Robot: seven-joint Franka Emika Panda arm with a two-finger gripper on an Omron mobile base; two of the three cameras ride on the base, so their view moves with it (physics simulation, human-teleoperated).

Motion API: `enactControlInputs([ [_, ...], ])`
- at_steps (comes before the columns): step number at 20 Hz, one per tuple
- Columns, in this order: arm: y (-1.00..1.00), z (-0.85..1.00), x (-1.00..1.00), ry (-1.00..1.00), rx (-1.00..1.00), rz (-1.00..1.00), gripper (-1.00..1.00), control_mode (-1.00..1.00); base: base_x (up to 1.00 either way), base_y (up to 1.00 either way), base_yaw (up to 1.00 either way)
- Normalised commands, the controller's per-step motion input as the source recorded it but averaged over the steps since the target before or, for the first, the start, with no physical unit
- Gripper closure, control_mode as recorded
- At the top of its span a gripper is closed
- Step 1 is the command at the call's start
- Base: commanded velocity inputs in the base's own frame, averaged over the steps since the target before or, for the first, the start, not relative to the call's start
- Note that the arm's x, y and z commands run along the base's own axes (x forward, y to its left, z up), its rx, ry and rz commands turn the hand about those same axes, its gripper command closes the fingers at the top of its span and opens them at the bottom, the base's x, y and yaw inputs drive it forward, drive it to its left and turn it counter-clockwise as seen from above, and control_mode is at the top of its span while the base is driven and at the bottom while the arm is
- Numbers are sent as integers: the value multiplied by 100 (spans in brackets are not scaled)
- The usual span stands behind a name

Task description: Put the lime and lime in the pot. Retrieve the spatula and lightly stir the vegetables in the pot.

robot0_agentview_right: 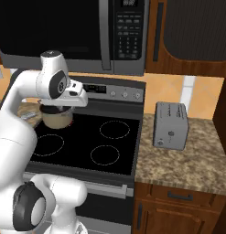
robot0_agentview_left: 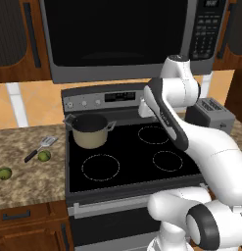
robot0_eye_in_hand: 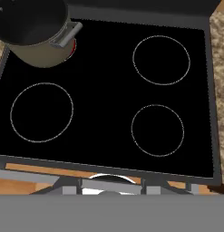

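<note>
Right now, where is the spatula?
In the left base view, the spatula lies on the stone counter left of the stove, with one lime right beside its handle.

Glossy white rounded arm segments joined by dark grey joint rings and caps

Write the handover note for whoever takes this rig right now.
End effector: above the stove, holding nothing that I can see; open or shut cannot be told.
Pot: on the back left burner, looks empty.
Limes: both on the left counter, one touching the spatula, the other nearer the counter's front edge.
Done: nothing.
Left: both limes into the pot, fetch the spatula, stir lightly.
</note>
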Motion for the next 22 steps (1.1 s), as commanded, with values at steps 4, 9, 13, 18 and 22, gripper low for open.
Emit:
enactControlInputs([
  [4, 31, -6, 0, 0, 0, 0, -100, -100, 0, 0, 0],
  [9, 36, -6, 0, 0, 0, -1, -100, 100, 0, 52, -2],
  [13, 0, 0, 0, 0, 0, 0, -100, 100, 0, 61, -2],
  [18, 0, 0, 0, 0, 0, 0, -100, 100, 0, 44, -2],
  [22, 0, 0, 0, 0, 0, 0, -100, 100, 1, 64, -6],
])
